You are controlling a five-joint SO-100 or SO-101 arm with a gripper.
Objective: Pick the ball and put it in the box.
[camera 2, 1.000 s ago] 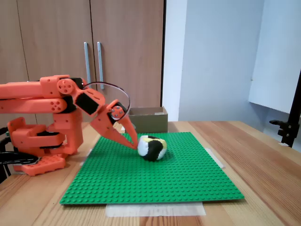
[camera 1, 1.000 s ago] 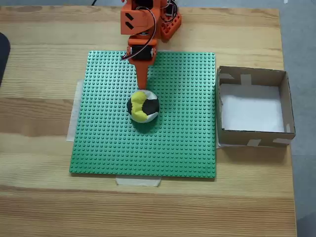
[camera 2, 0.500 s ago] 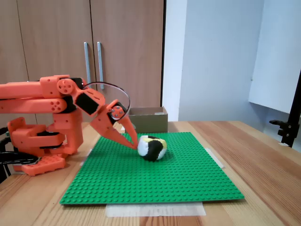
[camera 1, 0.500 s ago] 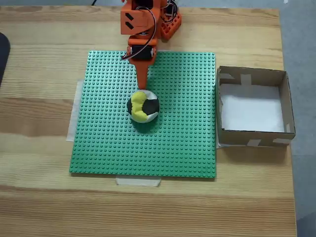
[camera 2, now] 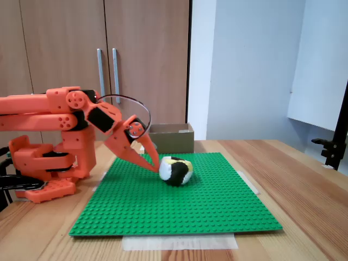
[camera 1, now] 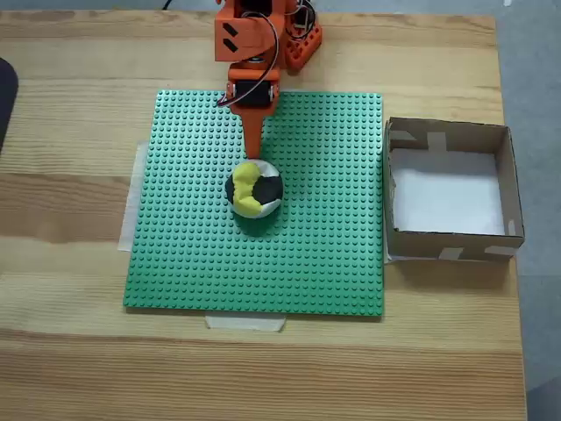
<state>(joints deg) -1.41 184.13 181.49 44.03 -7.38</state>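
The ball (camera 1: 254,189) (camera 2: 175,170) sits near the middle of the green bumpy mat (camera 1: 307,263). It is round, so it points no way. My hand (camera 1: 253,154) (camera 2: 154,163) touches its near side, fingers close together, holding nothing. The box (camera 1: 507,189) sits right on the table (camera 1: 70,368).

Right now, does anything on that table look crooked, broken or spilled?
Nothing stands out. The ball sits on the green studded baseplate, with the orange gripper at its edge. The cardboard box stands upright beside the plate, nothing in it. The plate lies square, taped to the wooden table.
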